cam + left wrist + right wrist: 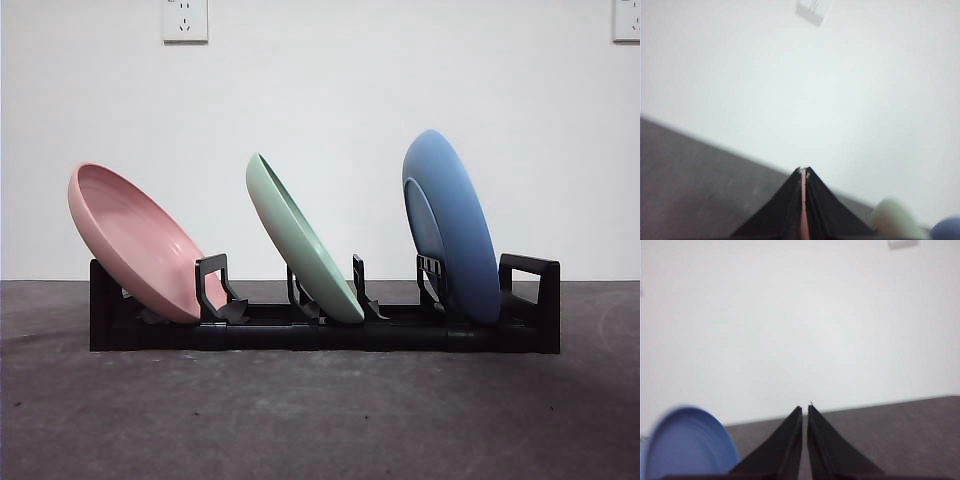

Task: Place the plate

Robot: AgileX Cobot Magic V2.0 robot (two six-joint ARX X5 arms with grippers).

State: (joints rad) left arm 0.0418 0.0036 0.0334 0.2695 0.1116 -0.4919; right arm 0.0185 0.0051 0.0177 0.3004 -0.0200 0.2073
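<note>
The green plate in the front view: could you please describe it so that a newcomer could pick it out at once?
Find the long black rack lying across the dark table before the white wall. Three plates lean in it, and the green plate is the middle one. A pink plate sits at one end and a blue plate at the other; only this one is pale green.

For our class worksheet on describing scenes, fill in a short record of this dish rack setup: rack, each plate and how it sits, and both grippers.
rack: black rack on a dark table
pink plate: pink plate, one end slot, leaning far over
green plate: green plate, middle slot, tilted
blue plate: blue plate, other end slot, nearly upright
left gripper: left gripper, jaws together, thin pink line between them
right gripper: right gripper, jaws nearly closed, nothing held
</note>
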